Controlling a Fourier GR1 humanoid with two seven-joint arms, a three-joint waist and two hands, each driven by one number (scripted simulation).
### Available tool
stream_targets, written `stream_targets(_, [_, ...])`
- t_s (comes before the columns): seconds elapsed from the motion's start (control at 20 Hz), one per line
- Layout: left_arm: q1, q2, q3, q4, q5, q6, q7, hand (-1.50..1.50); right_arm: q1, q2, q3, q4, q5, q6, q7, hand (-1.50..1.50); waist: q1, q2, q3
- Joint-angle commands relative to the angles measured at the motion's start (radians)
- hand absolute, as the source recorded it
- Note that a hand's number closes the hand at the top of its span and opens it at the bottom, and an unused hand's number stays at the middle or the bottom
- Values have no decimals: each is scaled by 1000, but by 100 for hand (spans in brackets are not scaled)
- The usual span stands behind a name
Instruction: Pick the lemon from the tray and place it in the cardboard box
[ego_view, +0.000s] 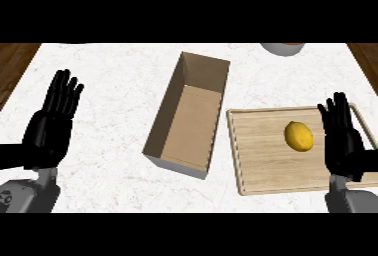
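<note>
We saw white marbled counter (111, 185) filling most of view; dark wood floor (15, 62) showed at both upper corners; light even.

Two black hands are showing at the near side, the left hand (50, 122) at the left and the right hand (344, 142) at the right. Each is showing long, slender black fingers on a broad black palm. Below each wrist a smooth grey forearm is showing, rounded like a cylinder; the left one is bearing a small dark marking.
</note>
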Motion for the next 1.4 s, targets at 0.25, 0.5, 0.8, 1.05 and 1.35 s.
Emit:
stream_targets(0.25, [134,185,-39,184,-207,8,30,0,285,-29,-246,-148,51,-122,-464,-150,-134,-27,14])
stream_targets(0.5, [122,144,-94,202,-220,0,58,0,402,189,-418,-68,-21,-264,-707,-150,-112,-15,14])
stream_targets(0.8, [70,122,-148,213,-265,-27,71,0,656,236,-297,-120,240,-310,-919,-150,-42,-7,6])
stream_targets(1.05, [39,113,-148,226,-286,-28,93,0,869,238,-108,-342,384,-455,-673,-150,-16,-4,3])
stream_targets(1.35, [-4,77,-159,274,-309,-38,80,0,1065,238,70,-629,628,-457,-349,-150,2,4,2])
